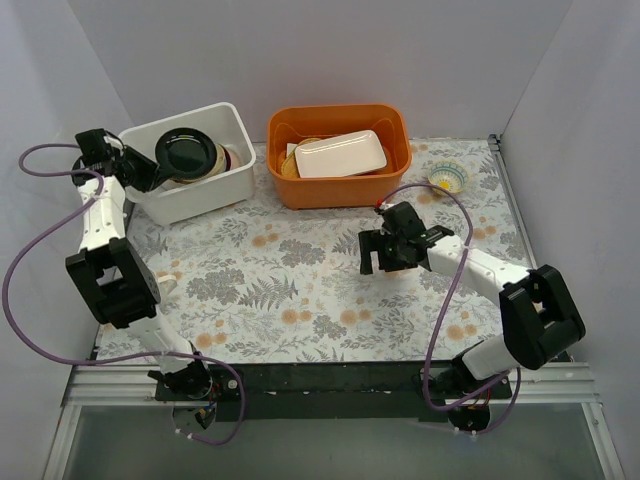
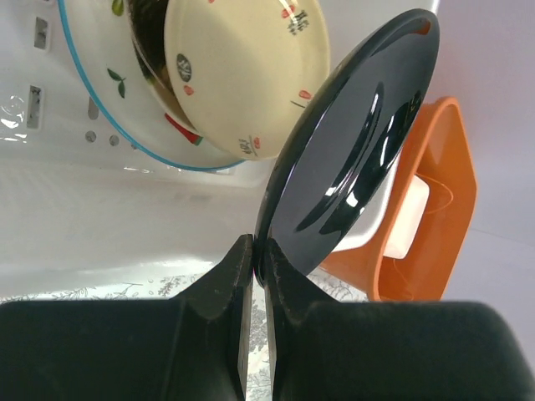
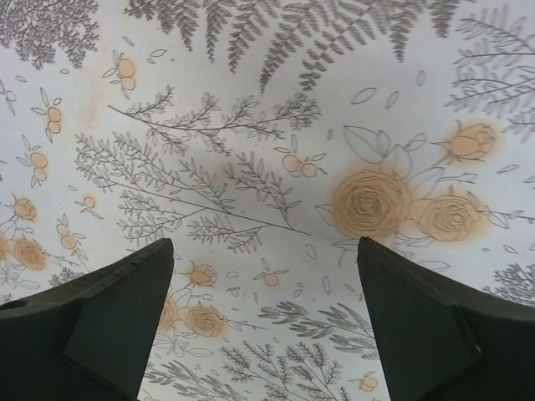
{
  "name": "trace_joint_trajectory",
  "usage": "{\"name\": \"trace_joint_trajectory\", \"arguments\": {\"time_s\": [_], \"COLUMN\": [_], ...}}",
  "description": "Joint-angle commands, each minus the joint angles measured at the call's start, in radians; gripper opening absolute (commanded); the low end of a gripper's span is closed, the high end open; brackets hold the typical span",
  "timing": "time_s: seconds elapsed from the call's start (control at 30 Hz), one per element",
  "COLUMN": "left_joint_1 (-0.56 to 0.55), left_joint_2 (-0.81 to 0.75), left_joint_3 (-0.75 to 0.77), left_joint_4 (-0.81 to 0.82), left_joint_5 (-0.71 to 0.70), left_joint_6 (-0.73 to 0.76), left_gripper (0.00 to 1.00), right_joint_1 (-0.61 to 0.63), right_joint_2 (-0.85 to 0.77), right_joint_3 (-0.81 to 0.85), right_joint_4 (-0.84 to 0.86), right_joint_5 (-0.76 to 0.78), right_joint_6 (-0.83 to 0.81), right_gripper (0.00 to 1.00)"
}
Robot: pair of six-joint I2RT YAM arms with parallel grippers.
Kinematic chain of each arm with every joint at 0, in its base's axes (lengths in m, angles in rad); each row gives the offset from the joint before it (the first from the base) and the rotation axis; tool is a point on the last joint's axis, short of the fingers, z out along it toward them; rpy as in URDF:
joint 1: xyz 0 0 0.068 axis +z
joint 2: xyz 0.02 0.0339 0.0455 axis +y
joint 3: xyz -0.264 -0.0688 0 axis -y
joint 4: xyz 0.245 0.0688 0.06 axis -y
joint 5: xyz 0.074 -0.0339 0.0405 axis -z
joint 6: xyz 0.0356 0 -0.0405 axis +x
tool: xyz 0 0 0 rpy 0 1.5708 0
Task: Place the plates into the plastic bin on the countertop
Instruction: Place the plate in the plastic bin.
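My left gripper (image 1: 150, 172) is shut on the rim of a glossy black plate (image 1: 185, 153) and holds it tilted over the white plastic bin (image 1: 205, 195). In the left wrist view the gripper (image 2: 259, 257) pinches the black plate (image 2: 351, 159) at its lower edge. Behind it in the bin (image 2: 100, 217) lean a cream plate with red marks (image 2: 242, 75) and a blue-rimmed plate (image 2: 100, 100). My right gripper (image 1: 395, 252) is open and empty above the fern-printed countertop (image 1: 290, 290); the right wrist view shows the gripper (image 3: 265, 251) over bare countertop (image 3: 251, 150).
An orange tub (image 1: 340, 185) right of the bin holds a white rectangular dish (image 1: 340, 155) and some yellow ware. A small yellow-centred bowl (image 1: 449, 178) sits at the back right. White walls close in the left, back and right sides.
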Motion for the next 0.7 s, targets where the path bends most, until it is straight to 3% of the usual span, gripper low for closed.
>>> {"name": "trace_joint_trajectory", "arguments": {"time_s": [0.0,0.67], "left_joint_1": [0.005,0.005], "left_joint_2": [0.038,0.303], "left_joint_3": [0.031,0.226], "left_joint_4": [0.027,0.106], "left_joint_5": [0.013,0.092], "left_joint_6": [-0.006,-0.084], "left_gripper": [0.0,0.0], "right_joint_1": [-0.052,-0.135], "right_joint_2": [-0.066,-0.099], "right_joint_3": [0.02,-0.023], "right_joint_4": [-0.036,-0.024], "right_joint_5": [0.06,0.013], "right_joint_6": [-0.047,-0.077], "right_gripper": [0.98,0.98]}}
